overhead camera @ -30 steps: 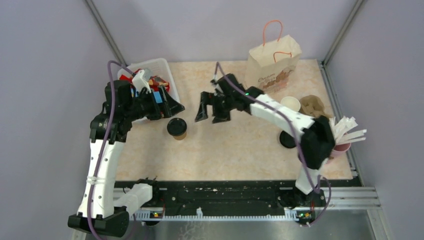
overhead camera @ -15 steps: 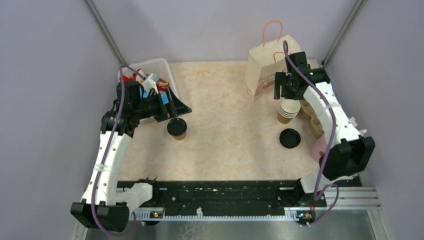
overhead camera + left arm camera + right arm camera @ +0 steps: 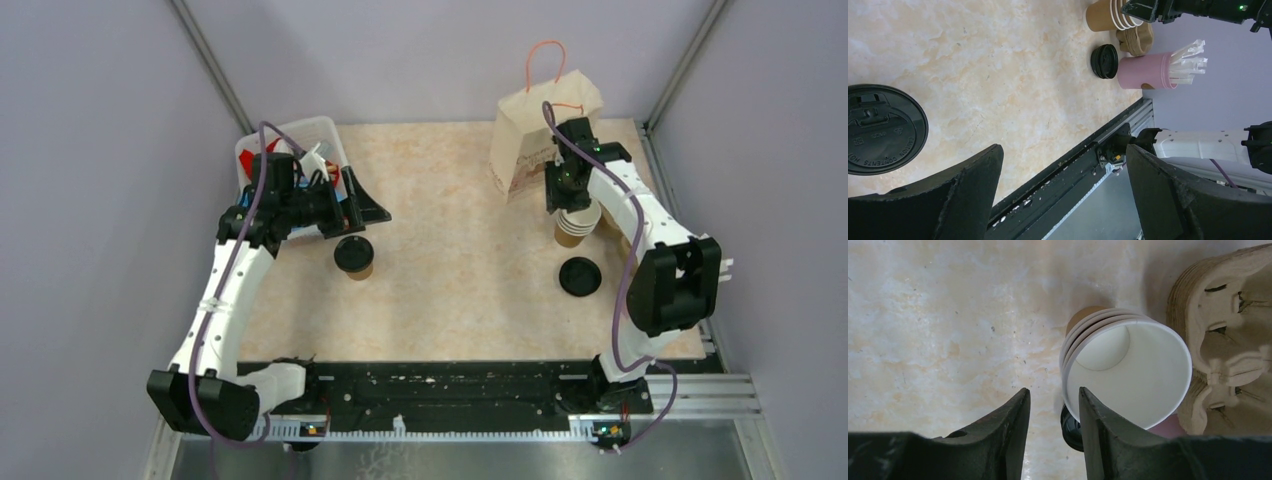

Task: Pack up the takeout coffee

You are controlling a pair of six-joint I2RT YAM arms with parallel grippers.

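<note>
Locate the loose lid (image 3: 580, 277) flat on the worktop (image 3: 460, 300), nearest the bases on the right, unmoved over the last second. At similar depth on the left, locate the lidded cup (image 3: 353, 255), upright and likewise unmoved. Just behind and above it, find the left end effector (image 3: 1063, 150), spread to full width as before and holding nothing. Note only a slight shift toward the cup.

Further back on the right, find the cup stack (image 3: 1128, 365): nested paper cups, upright, unlidded, just beside the pulp tray (image 3: 1228, 330) and near the pink cup of sticks (image 3: 1143, 70). Register the main change here: a swing of the right arm from mid-worktop to directly above the stack, with the right end effector (image 3: 1053, 395) narrowed from wide to a slim gap. Observe the stack's rim inside that gap. Cannot tell whether already pinching the wall or merely closing on it. Read as the probable start of a cup pick. Expect nested cups to lift together, so check separation.

At the far edge, note the paper bag (image 3: 530, 140), upright, just behind the stack: the probable destination. Treat packing as barely begun.
</note>
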